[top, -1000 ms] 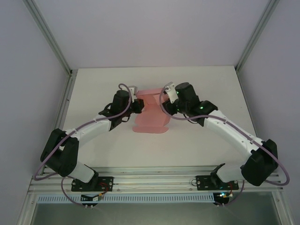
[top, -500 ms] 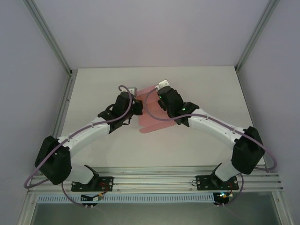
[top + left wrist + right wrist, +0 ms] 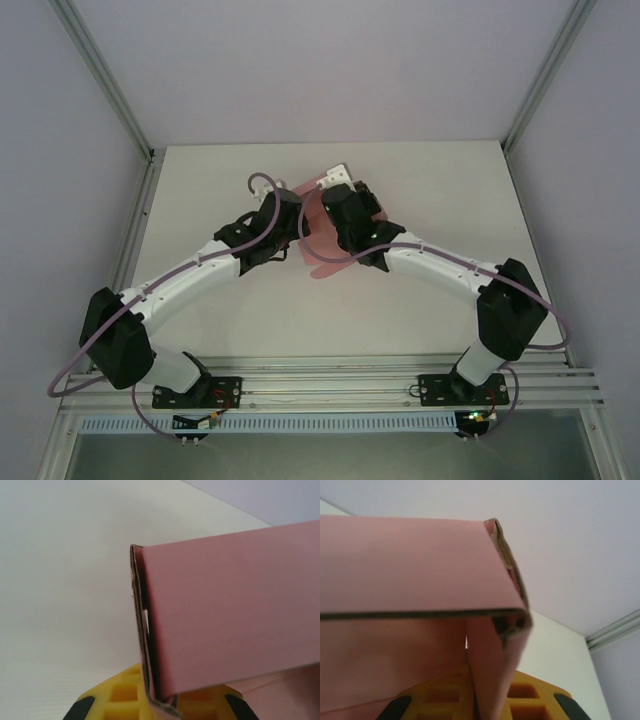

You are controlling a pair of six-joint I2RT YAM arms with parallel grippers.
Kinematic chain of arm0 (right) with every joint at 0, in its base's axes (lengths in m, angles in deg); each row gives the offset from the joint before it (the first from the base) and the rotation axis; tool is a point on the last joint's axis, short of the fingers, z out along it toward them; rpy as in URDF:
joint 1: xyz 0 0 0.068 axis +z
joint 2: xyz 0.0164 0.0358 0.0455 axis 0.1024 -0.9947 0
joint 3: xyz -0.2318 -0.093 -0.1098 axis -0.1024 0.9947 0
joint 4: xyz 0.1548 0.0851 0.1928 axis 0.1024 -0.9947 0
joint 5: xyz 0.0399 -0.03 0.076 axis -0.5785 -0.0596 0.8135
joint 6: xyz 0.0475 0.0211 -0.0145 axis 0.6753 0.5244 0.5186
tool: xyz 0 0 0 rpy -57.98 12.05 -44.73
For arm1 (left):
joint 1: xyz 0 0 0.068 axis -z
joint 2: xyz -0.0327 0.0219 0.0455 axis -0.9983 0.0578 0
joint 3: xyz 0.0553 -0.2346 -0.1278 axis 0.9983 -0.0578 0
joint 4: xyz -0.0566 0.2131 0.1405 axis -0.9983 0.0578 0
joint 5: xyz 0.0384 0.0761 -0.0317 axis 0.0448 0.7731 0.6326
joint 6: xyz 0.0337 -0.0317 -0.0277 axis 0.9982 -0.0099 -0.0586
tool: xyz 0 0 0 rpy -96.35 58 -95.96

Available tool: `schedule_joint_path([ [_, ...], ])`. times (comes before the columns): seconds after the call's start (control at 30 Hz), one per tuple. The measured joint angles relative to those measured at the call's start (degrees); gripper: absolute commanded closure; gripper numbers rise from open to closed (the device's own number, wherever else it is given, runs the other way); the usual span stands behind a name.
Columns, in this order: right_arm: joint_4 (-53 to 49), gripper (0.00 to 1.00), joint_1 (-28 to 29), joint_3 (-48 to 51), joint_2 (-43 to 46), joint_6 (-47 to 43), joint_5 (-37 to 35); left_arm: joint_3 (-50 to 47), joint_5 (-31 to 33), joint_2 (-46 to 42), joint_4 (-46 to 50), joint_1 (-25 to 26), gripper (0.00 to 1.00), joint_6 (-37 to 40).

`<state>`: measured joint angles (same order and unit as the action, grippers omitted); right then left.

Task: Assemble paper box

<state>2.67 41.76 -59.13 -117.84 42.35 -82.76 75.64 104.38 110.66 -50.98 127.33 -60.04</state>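
Two grippers pinch the paper box (image 3: 322, 266) over the middle of the table (image 3: 450, 190): at the box's left side the left gripper (image 3: 160, 706) stays clamped on one folded wall, slightly farther back the right gripper (image 3: 482, 702) has just closed on the opposite wall, so shaping can probably proceed.

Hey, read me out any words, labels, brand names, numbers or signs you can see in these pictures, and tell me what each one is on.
None: no word, number or logo can be read anywhere.
The pink paper box is plain card on every face that shows.
The white table and the aluminium frame carry no legible marking.
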Motion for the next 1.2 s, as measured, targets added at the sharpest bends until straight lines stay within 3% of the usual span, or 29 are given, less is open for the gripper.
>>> schedule_joint_path([
  [0.23,11.08,0.84,-0.04,2.21,-1.75,-9.09,-2.25,0.90,0.76,0.37,1.03,0.17,1.00,-2.62],
  [0.4,25.24,0.84,-0.66,4.74,-4.48,-18.58,-4.35,2.32,1.40,1.62,0.98,0.33,1.00,-2.99],
  [0.5,23.71,0.78,-0.66,4.46,-5.14,-17.55,-4.33,2.38,1.90,2.05,1.16,0.33,1.00,-2.95],
  [0.6,6.73,0.72,-2.12,0.90,-3.37,-4.66,4.37,2.38,2.19,2.29,3.43,0.33,1.00,-2.86],
  [0.77,-7.50,0.47,-6.36,1.11,3.65,7.28,19.23,2.49,2.19,3.13,5.22,0.76,1.00,-2.32],
  [1.0,-15.28,0.19,-9.18,5.14,9.42,13.57,33.75,3.48,2.16,4.28,7.06,0.57,1.00,-0.02],
  [1.07,-16.22,0.01,-9.64,7.04,12.96,14.51,38.56,3.58,1.90,4.66,7.04,0.31,1.00,1.79],
  [1.2,-15.54,0.00,-11.10,10.88,23.30,17.44,48.57,3.63,1.49,5.79,6.82,-0.61,1.00,9.35],
])
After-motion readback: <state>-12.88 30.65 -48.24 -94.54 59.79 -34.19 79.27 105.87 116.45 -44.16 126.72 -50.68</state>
